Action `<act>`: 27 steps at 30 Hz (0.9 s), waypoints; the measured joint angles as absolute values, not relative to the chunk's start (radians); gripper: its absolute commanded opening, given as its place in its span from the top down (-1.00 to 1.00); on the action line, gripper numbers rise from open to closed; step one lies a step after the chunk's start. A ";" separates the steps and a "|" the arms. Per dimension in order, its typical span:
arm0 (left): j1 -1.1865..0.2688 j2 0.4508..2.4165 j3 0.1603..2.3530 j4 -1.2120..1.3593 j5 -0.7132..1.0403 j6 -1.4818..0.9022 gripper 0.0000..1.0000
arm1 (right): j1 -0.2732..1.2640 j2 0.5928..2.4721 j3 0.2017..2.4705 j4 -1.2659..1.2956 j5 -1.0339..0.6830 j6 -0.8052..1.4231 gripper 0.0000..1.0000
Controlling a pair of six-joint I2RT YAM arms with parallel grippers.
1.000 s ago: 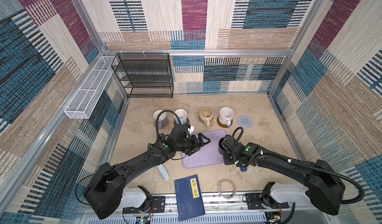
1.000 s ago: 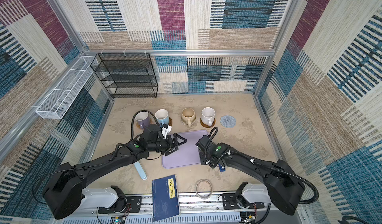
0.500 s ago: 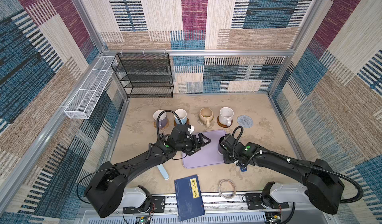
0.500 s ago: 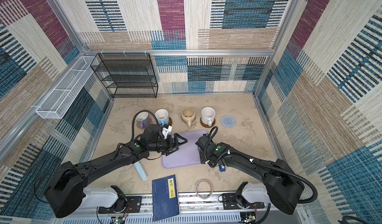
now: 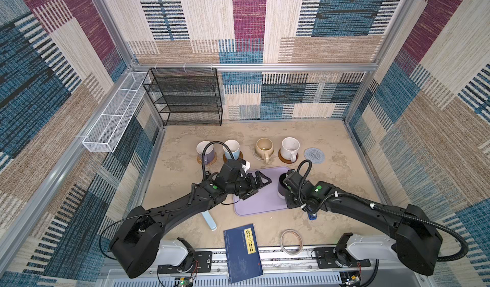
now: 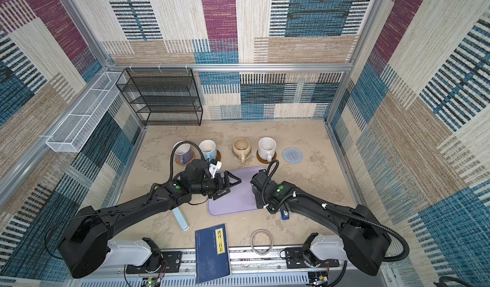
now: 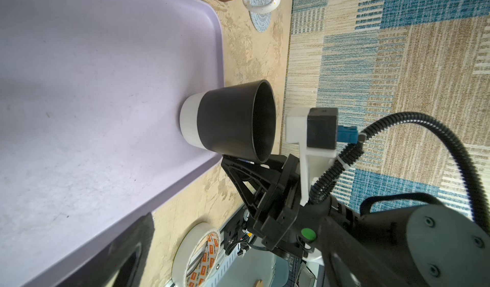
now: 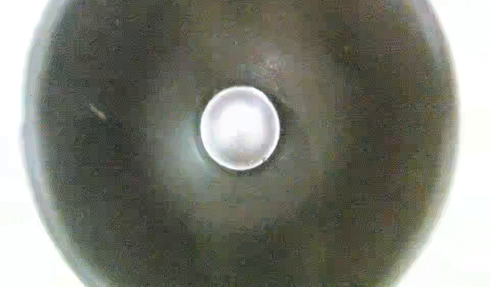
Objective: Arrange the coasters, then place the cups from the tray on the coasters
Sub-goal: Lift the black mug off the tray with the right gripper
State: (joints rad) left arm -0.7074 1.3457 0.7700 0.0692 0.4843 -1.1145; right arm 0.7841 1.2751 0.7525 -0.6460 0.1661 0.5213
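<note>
Four cups stand in a row at the back on coasters: lilac (image 5: 205, 150), light blue (image 5: 231, 148), beige (image 5: 264, 147) and speckled white (image 5: 289, 147). The grey-blue coaster (image 5: 314, 155) at the row's right end is bare. A black cup (image 5: 281, 185) (image 7: 233, 118) with a white base stands on the lilac tray (image 5: 254, 206) by its right edge. My right gripper (image 7: 248, 163) is shut on the cup's near side, just below the rim. The right wrist view looks down into the cup's dark inside. My left gripper (image 5: 257, 187) hangs open over the tray's left part, holding nothing.
A dark blue book (image 5: 242, 254), a clear tape ring (image 5: 291, 242) and a pale blue tube (image 5: 209, 220) lie near the front edge. A small blue object (image 5: 313, 216) sits under my right arm. A black wire rack (image 5: 185, 97) and a white wire basket (image 5: 114, 118) stand back left.
My right gripper's jaws have closed the last bit on the black cup. Both arms have hardly moved.
</note>
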 measured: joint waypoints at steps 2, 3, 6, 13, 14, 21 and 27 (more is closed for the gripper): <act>-0.707 1.347 0.770 0.075 0.488 -1.116 -0.99 | 0.784 1.275 0.752 -0.646 0.166 0.521 1.00; -0.707 1.348 0.771 0.076 0.492 -1.116 -0.98 | 0.784 1.275 0.752 -0.646 0.166 0.521 1.00; -0.708 1.351 0.771 0.075 0.500 -1.119 -0.99 | 0.784 1.274 0.753 -0.645 0.166 0.521 1.00; -0.709 1.356 0.782 0.078 0.501 -1.122 -0.98 | 0.784 1.262 0.760 -0.641 0.167 0.514 1.00; -0.709 1.360 0.785 0.078 0.503 -1.122 -0.98 | 0.784 1.262 0.760 -0.641 0.167 0.514 1.00; -0.709 1.375 0.793 0.078 0.503 -1.122 -0.99 | 0.784 1.285 0.760 -0.616 0.162 0.495 1.00; -0.709 1.380 0.793 0.077 0.503 -1.118 -1.00 | 0.784 1.292 0.756 -0.596 0.160 0.492 1.00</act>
State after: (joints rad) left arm -0.7090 1.3796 0.7933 0.0772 0.5026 -1.1179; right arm 0.7841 1.2919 0.7555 -0.5961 0.1596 0.4923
